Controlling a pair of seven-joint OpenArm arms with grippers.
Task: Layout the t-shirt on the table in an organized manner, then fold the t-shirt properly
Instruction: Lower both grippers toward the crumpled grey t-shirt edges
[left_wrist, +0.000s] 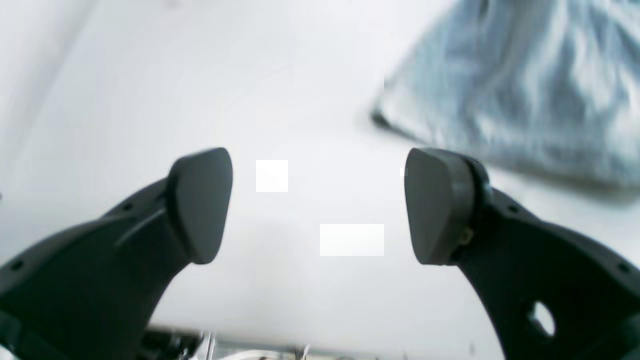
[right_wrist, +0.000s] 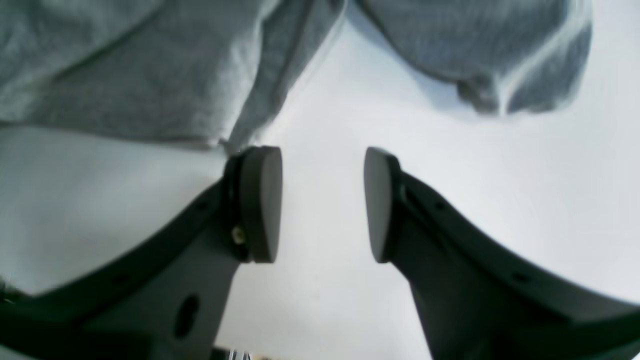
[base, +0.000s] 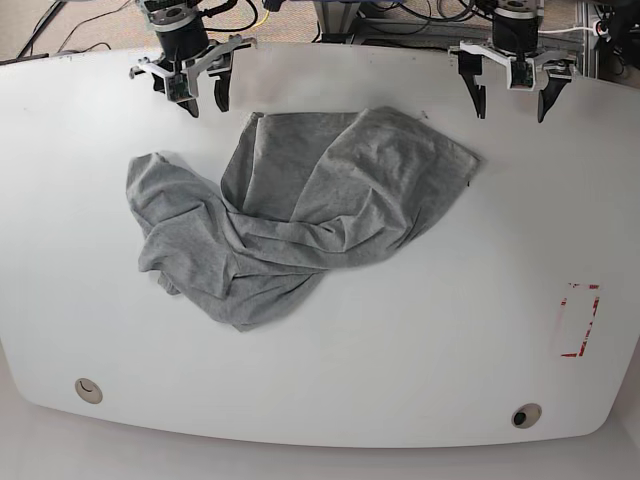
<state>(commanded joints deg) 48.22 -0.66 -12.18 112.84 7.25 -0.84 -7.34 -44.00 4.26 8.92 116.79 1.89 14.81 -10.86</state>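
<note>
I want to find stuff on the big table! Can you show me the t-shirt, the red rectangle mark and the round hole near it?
t-shirt (base: 300, 215): base view, on its crumpled grey middle.
red rectangle mark (base: 579, 320): base view, on the marked patch inside its outline.
round hole (base: 525, 415): base view, on its dark centre.

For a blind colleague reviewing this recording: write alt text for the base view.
A crumpled grey t-shirt lies bunched in the middle of a white table, not yet spread out. At the far edge, both arms' tools hang open over bare tabletop, the left tool on the picture's right and the right tool on its left, neither touching the cloth.
</note>
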